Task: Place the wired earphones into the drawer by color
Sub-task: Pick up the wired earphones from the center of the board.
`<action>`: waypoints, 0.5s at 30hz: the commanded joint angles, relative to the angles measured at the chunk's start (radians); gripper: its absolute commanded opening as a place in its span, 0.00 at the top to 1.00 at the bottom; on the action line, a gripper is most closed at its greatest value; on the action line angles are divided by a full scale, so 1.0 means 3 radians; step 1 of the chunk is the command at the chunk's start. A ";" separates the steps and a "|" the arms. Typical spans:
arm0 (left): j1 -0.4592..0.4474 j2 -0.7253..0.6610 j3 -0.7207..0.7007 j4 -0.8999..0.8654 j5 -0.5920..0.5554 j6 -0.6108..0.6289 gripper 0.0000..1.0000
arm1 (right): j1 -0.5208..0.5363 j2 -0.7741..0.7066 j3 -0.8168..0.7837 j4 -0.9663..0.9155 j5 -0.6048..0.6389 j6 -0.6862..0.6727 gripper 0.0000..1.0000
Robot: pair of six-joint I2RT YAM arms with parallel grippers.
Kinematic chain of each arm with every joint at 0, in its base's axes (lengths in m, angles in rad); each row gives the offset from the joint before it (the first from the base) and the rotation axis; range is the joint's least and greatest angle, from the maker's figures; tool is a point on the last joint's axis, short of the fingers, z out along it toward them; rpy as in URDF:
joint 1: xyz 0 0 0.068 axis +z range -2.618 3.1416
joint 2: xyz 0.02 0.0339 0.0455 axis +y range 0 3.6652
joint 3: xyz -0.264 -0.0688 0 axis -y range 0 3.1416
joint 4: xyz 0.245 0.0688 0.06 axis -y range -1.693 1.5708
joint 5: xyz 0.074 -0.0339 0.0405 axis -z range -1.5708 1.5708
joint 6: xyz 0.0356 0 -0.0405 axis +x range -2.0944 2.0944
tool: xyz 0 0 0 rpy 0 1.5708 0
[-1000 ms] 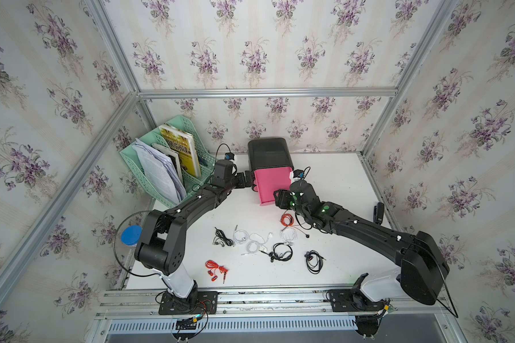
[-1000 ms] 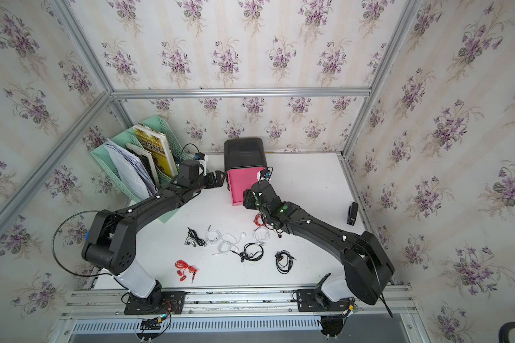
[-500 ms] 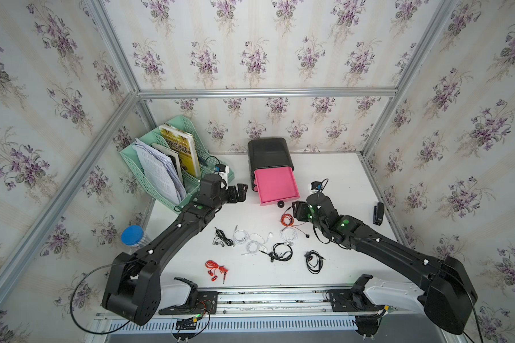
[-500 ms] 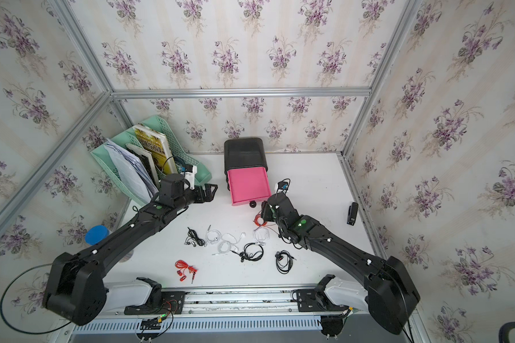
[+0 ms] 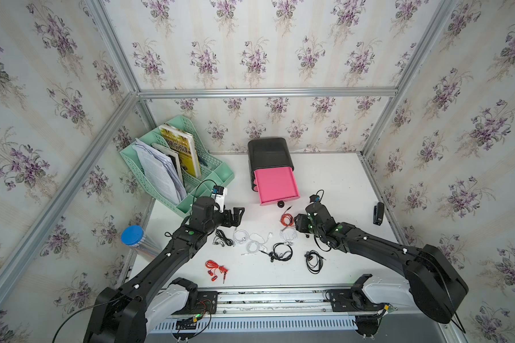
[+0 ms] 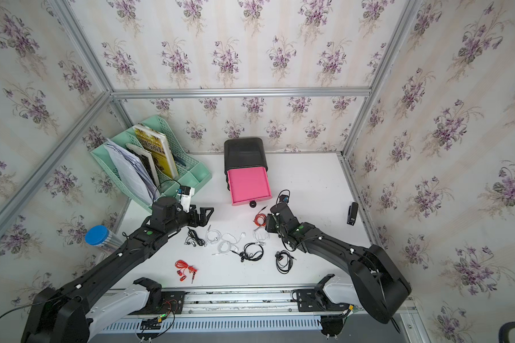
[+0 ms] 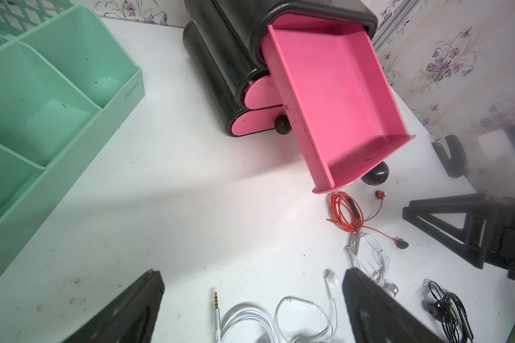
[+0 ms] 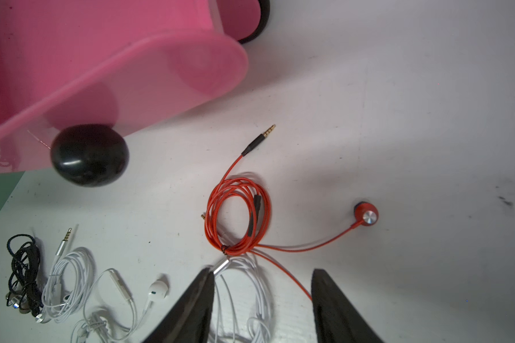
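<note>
The pink drawer (image 5: 275, 185) (image 6: 249, 185) stands pulled out of its black cabinet, with nothing in it in the left wrist view (image 7: 339, 98). Several wired earphones lie in front of it: a red coil (image 5: 286, 220) (image 8: 238, 251) by the drawer knob, another red one (image 5: 216, 268) near the front edge, white ones (image 5: 254, 245) and black ones (image 5: 281, 252) between. My right gripper (image 5: 296, 226) (image 8: 262, 276) is open, its jaws straddling a white coil (image 8: 265, 300) beside the red one. The left gripper (image 5: 235, 215) (image 7: 252, 285) hangs wide open over another white earphone (image 7: 247, 309).
A green file rack (image 5: 191, 178) with papers and books fills the back left corner. A blue-lidded container (image 5: 132, 235) sits off the table's left edge. A black stapler (image 5: 378, 213) lies by the right edge. Walls close in on three sides.
Both arms have drawn back from the cabinet, and the pink drawer still stands pulled out. The right gripper came down over the white and red coils, and its jaws narrowed a little.
</note>
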 commanded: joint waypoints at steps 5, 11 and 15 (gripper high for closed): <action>-0.0004 -0.0041 -0.0004 0.0142 0.0034 0.0111 0.01 | -0.0048 0.0360 0.0010 0.0540 -0.0148 0.0121 0.48; -0.0004 -0.0041 -0.0002 0.0130 0.0020 0.0118 0.01 | -0.0061 0.0591 0.0083 0.0651 -0.0202 0.0128 0.53; -0.0003 -0.0039 -0.0005 0.0129 0.0019 0.0127 0.01 | -0.0060 0.0692 0.0104 0.0685 -0.0238 0.0148 0.57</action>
